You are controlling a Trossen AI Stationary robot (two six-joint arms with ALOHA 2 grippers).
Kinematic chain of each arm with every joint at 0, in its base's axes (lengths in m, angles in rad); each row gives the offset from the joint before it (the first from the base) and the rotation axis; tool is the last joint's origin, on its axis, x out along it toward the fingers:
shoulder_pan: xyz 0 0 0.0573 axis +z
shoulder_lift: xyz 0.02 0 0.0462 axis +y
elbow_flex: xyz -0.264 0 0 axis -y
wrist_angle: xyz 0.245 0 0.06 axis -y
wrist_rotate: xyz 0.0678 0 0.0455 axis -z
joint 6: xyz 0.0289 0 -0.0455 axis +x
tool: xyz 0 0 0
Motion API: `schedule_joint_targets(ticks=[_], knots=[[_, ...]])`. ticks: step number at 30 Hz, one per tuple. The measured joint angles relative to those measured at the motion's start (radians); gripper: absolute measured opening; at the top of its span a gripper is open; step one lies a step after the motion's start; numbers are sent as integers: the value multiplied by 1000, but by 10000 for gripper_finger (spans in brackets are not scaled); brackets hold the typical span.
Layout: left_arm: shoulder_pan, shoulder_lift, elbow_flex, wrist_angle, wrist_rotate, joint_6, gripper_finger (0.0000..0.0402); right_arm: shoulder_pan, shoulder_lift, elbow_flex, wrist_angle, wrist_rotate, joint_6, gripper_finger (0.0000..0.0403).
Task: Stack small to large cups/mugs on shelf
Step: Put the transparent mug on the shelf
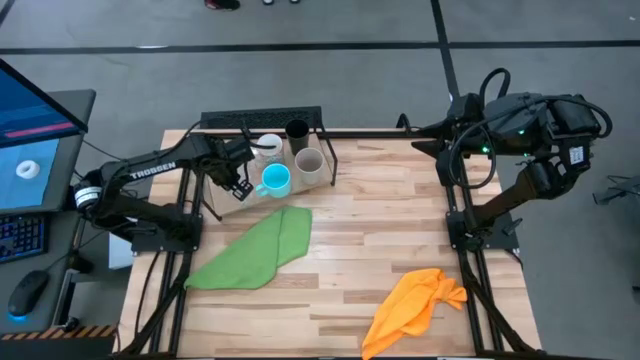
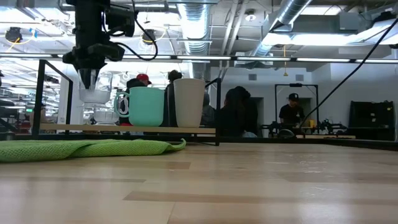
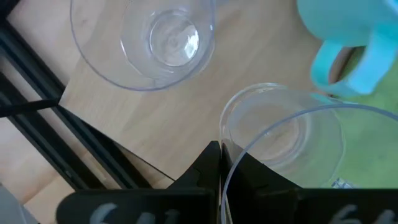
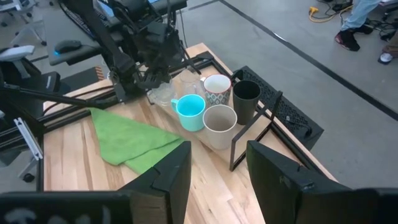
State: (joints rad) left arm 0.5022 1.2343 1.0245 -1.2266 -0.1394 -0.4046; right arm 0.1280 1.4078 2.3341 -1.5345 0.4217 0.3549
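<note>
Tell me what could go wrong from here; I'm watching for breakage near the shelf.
The left tool pinches only the rim of a clear glass, so it may slip or swing. That glass hangs close to the blue mug and a second glass on the shelf; lowering it could knock either. The green cloth lies against the shelf edge and might snag.

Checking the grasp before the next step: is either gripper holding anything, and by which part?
The left gripper is shut on the rim of a clear glass, raised above the shelf. The right gripper is open and holds nothing.
</note>
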Motion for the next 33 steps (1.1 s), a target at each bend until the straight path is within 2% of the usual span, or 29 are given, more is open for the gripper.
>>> schedule_joint_targets(ticks=[10, 19, 33], knots=[[4, 62, 0, 8, 3, 8, 0, 0, 0, 0, 0, 0, -15, 175], [47, 62, 0, 14, -4, 30, 0, 0, 0, 0, 0, 0, -23, 175], [50, 62, 0, 39, -4, 17, 0, 0, 0, 0, 0, 0, -36, 175]])
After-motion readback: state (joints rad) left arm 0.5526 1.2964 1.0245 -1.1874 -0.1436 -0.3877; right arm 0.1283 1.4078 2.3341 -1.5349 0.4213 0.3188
